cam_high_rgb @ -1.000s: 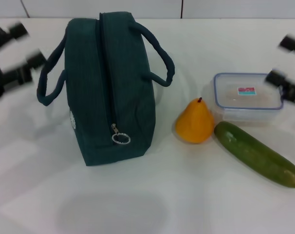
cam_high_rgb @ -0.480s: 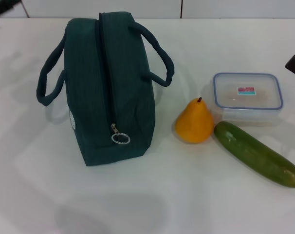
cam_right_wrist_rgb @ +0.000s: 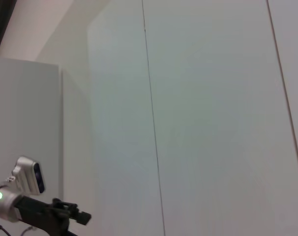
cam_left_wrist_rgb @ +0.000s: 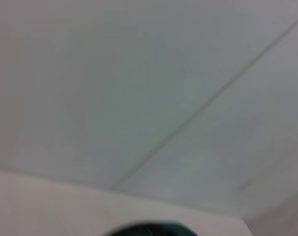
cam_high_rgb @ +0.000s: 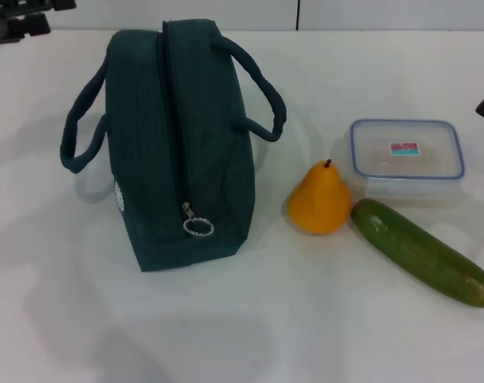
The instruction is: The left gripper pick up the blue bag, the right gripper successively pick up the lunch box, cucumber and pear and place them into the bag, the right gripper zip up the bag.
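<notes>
Place: you look at a lab-style test bench.
Evidence: plain white tabletop (cam_high_rgb: 250,319), bare white panelled wall (cam_right_wrist_rgb: 213,123).

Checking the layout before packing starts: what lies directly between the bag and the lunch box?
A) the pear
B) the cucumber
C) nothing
A: the pear sits on the table between the bag and the lunch box; the cucumber lies nearer the robot.

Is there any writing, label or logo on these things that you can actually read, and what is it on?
No text here can be read.
Lunch box: a small red and teal sticker on the lid; its print is too small to read.
Blue bag: a pale round mark low on its side, seen edge-on and illegible.
Pear and cucumber: no labels.
</notes>
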You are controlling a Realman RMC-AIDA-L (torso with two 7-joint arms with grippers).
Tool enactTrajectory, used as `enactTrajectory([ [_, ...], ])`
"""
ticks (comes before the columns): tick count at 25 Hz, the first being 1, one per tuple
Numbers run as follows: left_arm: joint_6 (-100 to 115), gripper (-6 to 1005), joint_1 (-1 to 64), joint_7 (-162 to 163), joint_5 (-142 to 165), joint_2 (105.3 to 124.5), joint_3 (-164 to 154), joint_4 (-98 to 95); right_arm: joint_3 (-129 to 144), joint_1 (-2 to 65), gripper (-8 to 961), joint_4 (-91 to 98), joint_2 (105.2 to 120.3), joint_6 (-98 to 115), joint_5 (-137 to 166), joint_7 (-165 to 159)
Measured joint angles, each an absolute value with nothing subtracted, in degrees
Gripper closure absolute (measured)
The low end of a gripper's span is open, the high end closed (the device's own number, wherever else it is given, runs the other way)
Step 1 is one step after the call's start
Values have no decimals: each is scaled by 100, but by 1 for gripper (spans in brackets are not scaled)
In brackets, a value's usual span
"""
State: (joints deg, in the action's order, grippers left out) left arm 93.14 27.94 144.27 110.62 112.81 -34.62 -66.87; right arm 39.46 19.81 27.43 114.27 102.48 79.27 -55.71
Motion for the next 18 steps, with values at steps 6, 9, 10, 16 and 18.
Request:
enactTrajectory([
  [6, 10292, 233, 2775, 15097, 11180, 11283, -3995, -7281, 3946, 1949, 79, 2789, 11423, 10262, 7957, -5540],
  [9, 10285, 239, 2797, 15198, 11496, 11360, -4292, -7494, 3957, 1951, 79, 2798, 11426, 10279, 7964, -5515],
  [10, 10259, 246, 2822, 15213, 11658, 11395, -4320, -7554, 3970, 1958, 79, 2799, 11429, 10281, 7964, -5508],
  [16, 9944, 286, 2974, 15196, 12365, 11477, -4321, -7717, 3998, 1977, 79, 2800, 11446, 10292, 7979, -5501],
  [18, 9893, 294, 2996, 15204, 12412, 11464, -4310, -7731, 3999, 1962, 79, 2804, 11450, 10305, 7980, -5501],
])
